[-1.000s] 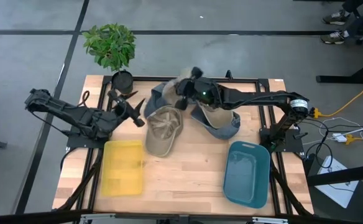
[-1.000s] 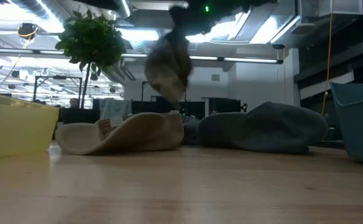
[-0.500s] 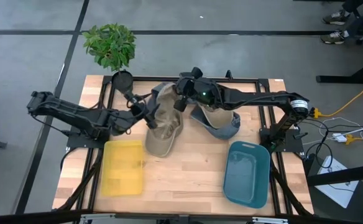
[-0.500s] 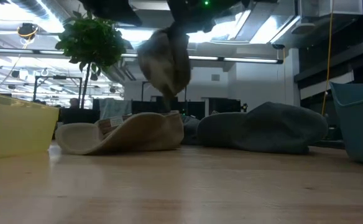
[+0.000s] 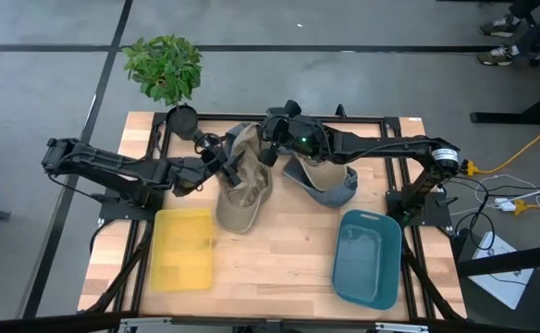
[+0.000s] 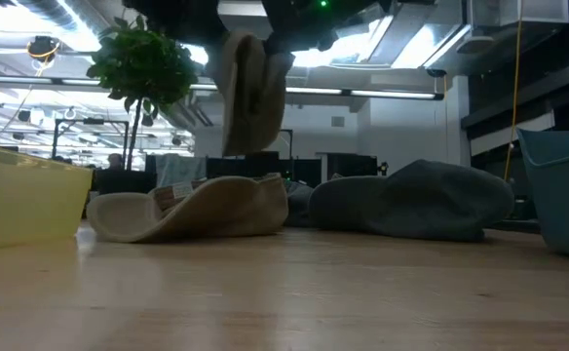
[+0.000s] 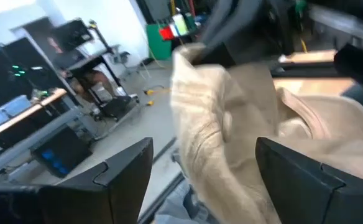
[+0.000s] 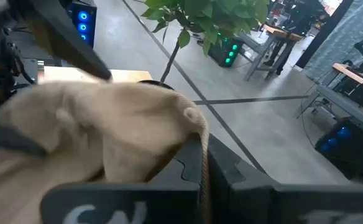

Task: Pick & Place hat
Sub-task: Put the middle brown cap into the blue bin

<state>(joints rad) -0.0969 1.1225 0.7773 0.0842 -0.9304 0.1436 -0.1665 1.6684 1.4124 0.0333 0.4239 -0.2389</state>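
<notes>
The left gripper (image 5: 227, 165) is reaching in with its fingers (image 7: 125, 171) spread wide, one on each side of the tan hat (image 5: 244, 157) hanging in the air. The right gripper (image 5: 266, 148) is pinching the top of that hat and holding it up over the back of the table (image 5: 279, 277), well above another tan hat (image 6: 192, 210) lying flat. This is looking like a pass from one arm to the other. To do it well, the left fingers should be closing firmly on the cloth before the right one lets go, or the soft hat may slip down.

On the wooden table are sitting a yellow bin (image 5: 183, 248), a gray hat (image 5: 325, 180) and a teal bin (image 5: 367, 257). A green plant (image 5: 165, 67) is standing on the back left corner of the table. Desks and ceiling lights are showing far back in the room.
</notes>
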